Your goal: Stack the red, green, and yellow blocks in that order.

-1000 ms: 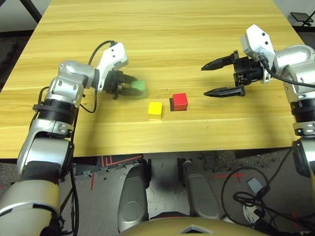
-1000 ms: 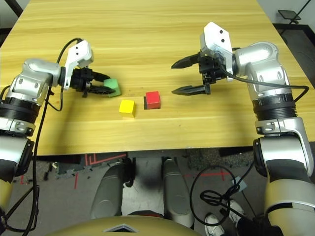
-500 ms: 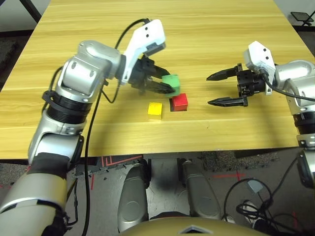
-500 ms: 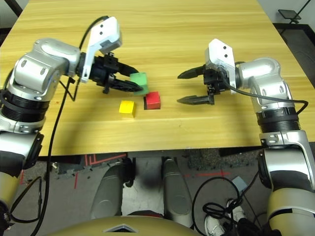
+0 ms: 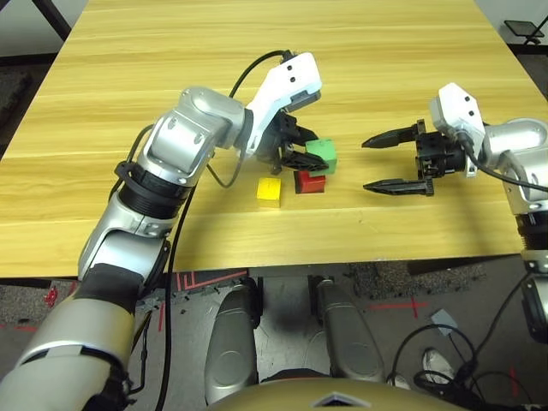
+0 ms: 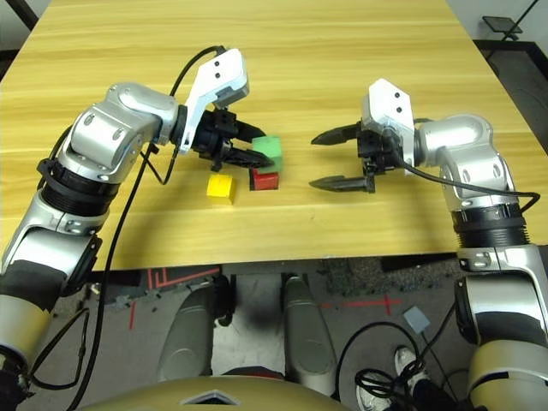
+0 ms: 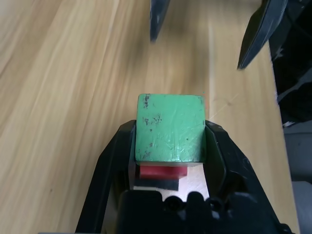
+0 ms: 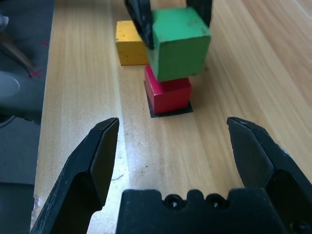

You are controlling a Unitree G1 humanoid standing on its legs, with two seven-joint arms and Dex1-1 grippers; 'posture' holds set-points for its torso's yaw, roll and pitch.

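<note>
Rightward to the red block [image 8: 170, 97] has come the green block [image 7: 170, 129], clamped by the left gripper [image 6: 250, 147], the right gripper [image 6: 334, 159] gaping; release and yellow block [image 5: 269, 193] remain.

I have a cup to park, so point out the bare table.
Bare wood lies beyond the left gripper, up to the far edge, and between the yellow block and the near edge. Crowded: around the red block.
</note>
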